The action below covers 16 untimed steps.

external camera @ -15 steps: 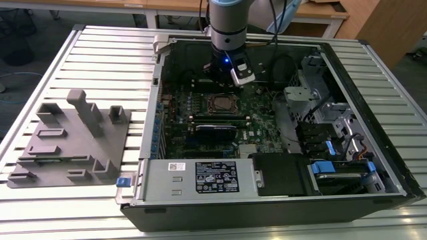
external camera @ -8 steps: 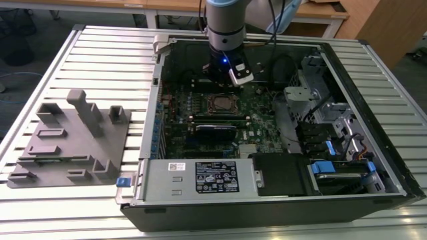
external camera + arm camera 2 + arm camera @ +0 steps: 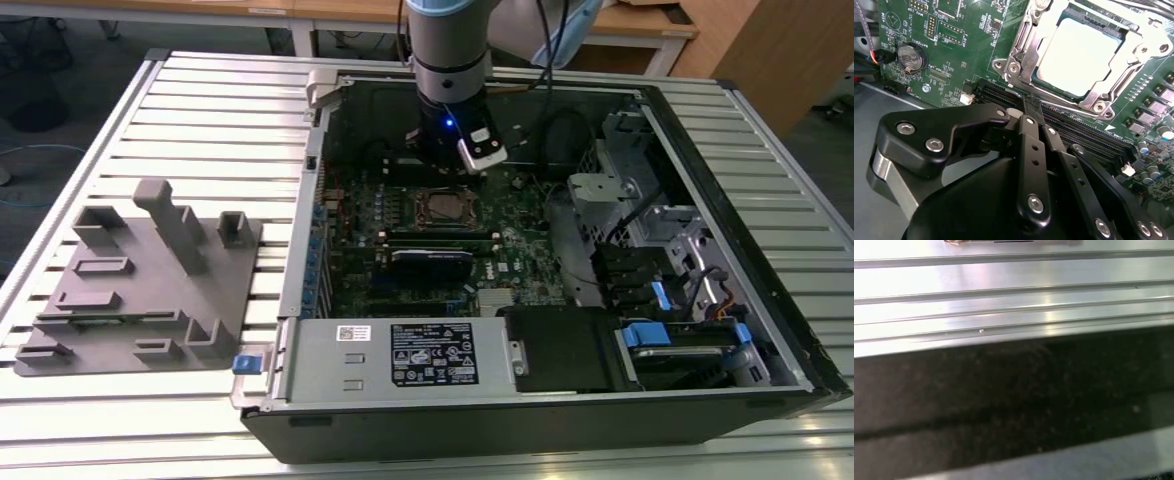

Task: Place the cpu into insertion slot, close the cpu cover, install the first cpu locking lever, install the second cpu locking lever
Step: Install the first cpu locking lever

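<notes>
A black-and-white label (image 3: 434, 353) is sitting on the silver power supply (image 3: 320, 378) at the near edge of the open case (image 3: 534, 432), and fine white print is dotting the green board (image 3: 954, 45). The arm (image 3: 447, 60) is reaching straight down into the case, on the far side of the slot (image 3: 441, 207) in the exterior view. The gripper (image 3: 1026, 104) is hovering over the long black memory slots (image 3: 1079, 132) just beside the slot, its fingers drawn together and gripping nothing. The cpu (image 3: 1079, 52) is lying in the slot, with the cover (image 3: 1021, 55) lying flat around it.
</notes>
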Motion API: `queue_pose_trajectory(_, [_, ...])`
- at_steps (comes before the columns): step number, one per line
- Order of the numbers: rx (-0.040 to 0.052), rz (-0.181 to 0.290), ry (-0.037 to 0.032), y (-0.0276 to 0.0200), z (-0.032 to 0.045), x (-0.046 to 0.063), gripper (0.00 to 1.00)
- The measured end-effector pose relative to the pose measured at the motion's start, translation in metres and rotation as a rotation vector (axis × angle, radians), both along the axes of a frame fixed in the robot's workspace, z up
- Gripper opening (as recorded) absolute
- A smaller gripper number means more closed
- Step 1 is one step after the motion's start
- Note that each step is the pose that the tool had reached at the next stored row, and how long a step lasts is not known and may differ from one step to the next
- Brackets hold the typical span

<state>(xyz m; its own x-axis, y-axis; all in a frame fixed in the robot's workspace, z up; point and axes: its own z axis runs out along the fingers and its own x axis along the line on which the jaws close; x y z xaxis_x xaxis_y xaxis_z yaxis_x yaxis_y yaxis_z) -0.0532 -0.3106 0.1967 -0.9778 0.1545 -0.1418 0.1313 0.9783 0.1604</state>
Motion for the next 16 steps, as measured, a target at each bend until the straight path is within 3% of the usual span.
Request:
queue_pose_trajectory(4, [0.0002, 0.003, -0.0087, 0.0, -0.0008, -0.0018, 0.11])
queue_pose_trajectory(16, [0.0003, 0.016, -0.0171, 0.0001, -0.0017, -0.0053, 0.11])
